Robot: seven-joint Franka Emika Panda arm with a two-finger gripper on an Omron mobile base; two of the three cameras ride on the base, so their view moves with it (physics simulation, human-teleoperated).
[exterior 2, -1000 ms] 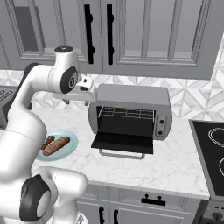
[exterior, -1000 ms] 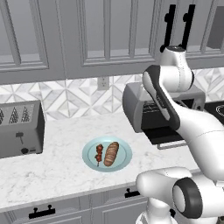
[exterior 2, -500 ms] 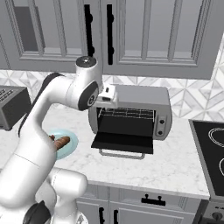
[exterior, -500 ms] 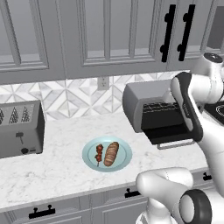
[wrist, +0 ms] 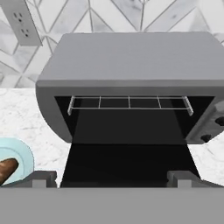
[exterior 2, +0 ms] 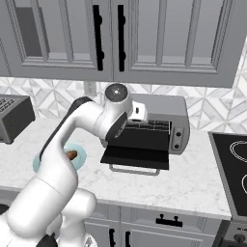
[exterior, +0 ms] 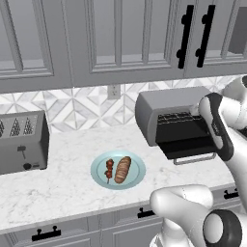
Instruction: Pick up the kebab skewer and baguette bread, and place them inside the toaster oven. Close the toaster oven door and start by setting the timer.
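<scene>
Nothing is loaded yet: kebab skewer (exterior: 109, 170) and baguette bread (exterior: 123, 169) lie on the plate (exterior: 137, 165) at lower centre, toaster oven door (exterior 2: 136, 156) hangs open, fingers (wrist: 41, 178) spread wide and empty.

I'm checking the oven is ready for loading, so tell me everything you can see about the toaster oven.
The toaster oven is a wide grey metal-looking box standing on the white marble counter against the tiled wall. Its door is dropped fully open, lying flat, with its silver bar handle at the front. Inside, a wire rack sits bare. Knobs line its right-hand panel. Nothing touches it.
</scene>
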